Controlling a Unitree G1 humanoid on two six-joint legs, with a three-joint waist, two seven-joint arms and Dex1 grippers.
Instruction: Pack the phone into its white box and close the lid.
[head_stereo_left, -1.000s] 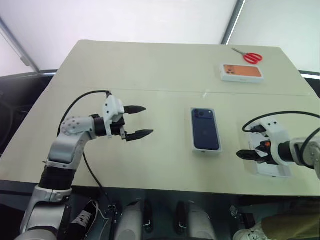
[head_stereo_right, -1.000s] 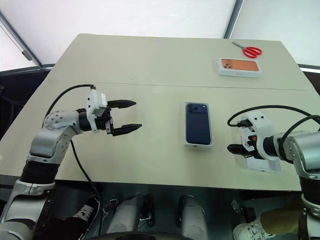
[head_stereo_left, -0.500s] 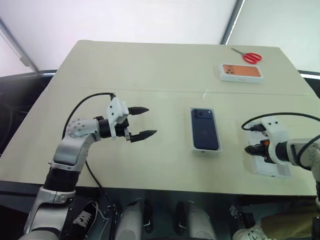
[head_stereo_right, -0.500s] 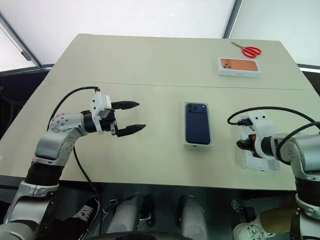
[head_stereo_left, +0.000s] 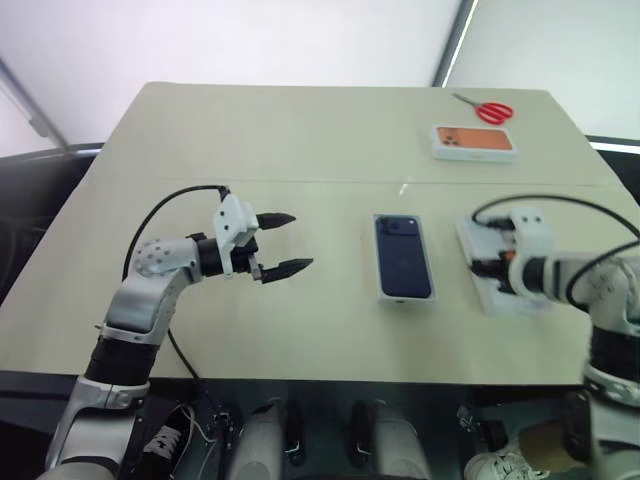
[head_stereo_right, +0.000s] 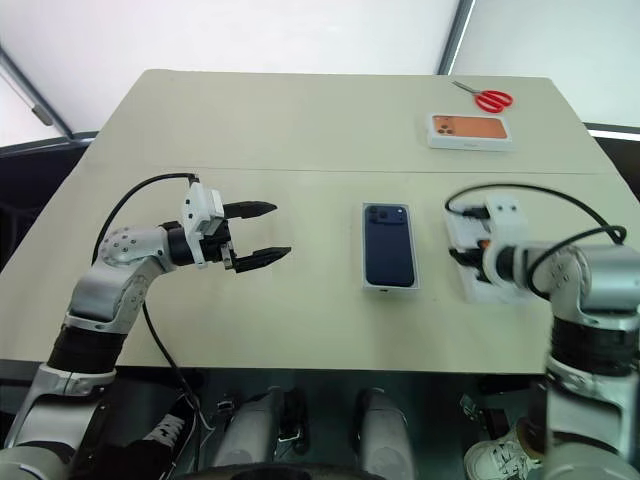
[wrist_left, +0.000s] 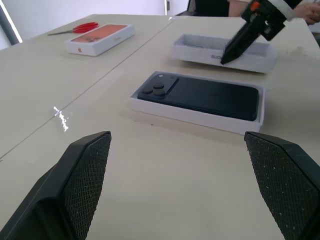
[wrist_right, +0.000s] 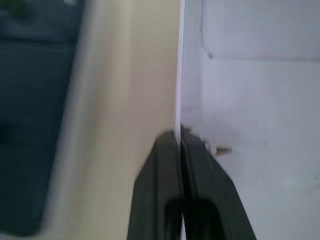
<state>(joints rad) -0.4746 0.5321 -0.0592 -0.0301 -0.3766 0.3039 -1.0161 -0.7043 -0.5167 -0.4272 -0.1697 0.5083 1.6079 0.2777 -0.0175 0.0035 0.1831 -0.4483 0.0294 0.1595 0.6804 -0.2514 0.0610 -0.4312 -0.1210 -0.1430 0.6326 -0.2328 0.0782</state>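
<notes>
The dark navy phone (head_stereo_left: 403, 257) lies back up inside the white box (head_stereo_left: 404, 299) at the table's middle. Just right of it sits the lid (head_stereo_left: 517, 302), open side up. My right gripper (head_stereo_left: 478, 270) is shut on the lid's thin side wall (wrist_right: 181, 75) that faces the box; in the right wrist view the fingers (wrist_right: 160, 185) pinch that wall. My left gripper (head_stereo_left: 298, 241) hovers open to the left of the box, pointing at it, with nothing between its fingers (wrist_left: 80, 185).
A white box with an orange phone picture (head_stereo_left: 473, 142) and red scissors (head_stereo_left: 485, 108) lie at the far right of the table. A seam runs across the tabletop beyond the box. The table's front edge is close below the lid.
My right gripper has shut on the lid's wall and carried the lid away from the table's front edge, leftward toward the box. The left gripper has stayed put.
</notes>
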